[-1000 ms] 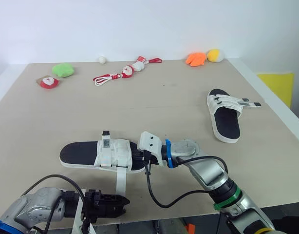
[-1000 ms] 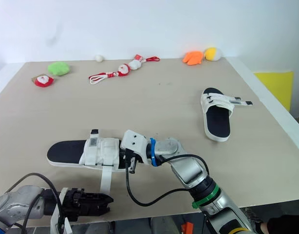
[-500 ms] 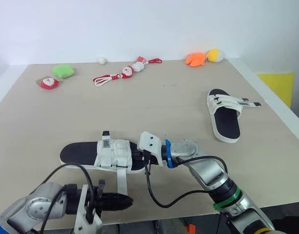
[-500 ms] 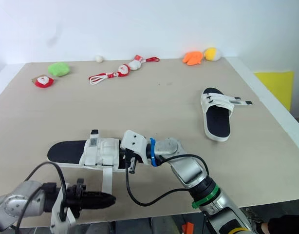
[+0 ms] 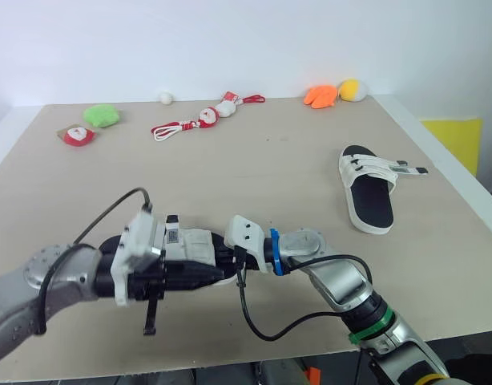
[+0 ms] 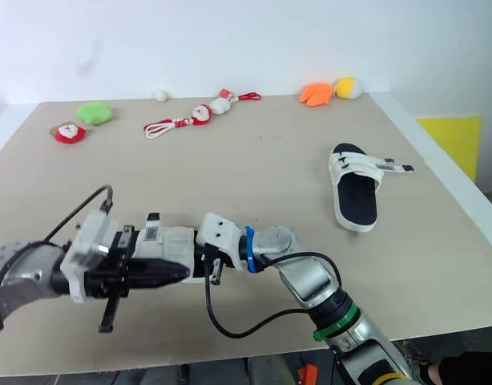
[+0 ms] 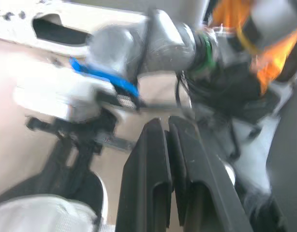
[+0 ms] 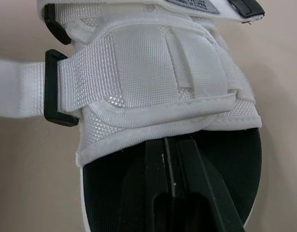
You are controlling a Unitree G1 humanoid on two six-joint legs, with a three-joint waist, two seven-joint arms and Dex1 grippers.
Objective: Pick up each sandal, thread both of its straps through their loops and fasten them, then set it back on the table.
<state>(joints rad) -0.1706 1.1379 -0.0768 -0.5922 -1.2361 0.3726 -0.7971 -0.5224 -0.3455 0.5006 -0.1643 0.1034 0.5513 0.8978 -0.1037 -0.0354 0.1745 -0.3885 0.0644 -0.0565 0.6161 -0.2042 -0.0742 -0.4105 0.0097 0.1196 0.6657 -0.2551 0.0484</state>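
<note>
The near sandal (image 5: 186, 245), black-soled with white straps, lies on the table near the front edge. My right gripper (image 8: 170, 141) is shut, its fingers resting on the black footbed with the tips just under the front white strap (image 8: 153, 82). One strap runs through a black loop (image 8: 55, 88) and out sideways. My left gripper (image 5: 216, 273) hovers shut along the sandal's near side, pointing at my right wrist (image 7: 114, 82). A second sandal (image 5: 369, 189) lies at the right, its two strap ends (image 5: 410, 168) sticking out loose.
Along the back edge lie a green plush (image 5: 104, 116), a red plush (image 5: 79, 135), a red-and-white cord with small figures (image 5: 202, 120), a white ball (image 5: 166, 98), and orange (image 5: 322, 96) and yellow (image 5: 354, 90) toys. The table's right edge (image 5: 462, 192) runs close to the far sandal.
My left gripper has risen from just above the table near its front edge and swung forward over the near sandal's side, covering the hanging strap. The right gripper and both sandals stayed put.
</note>
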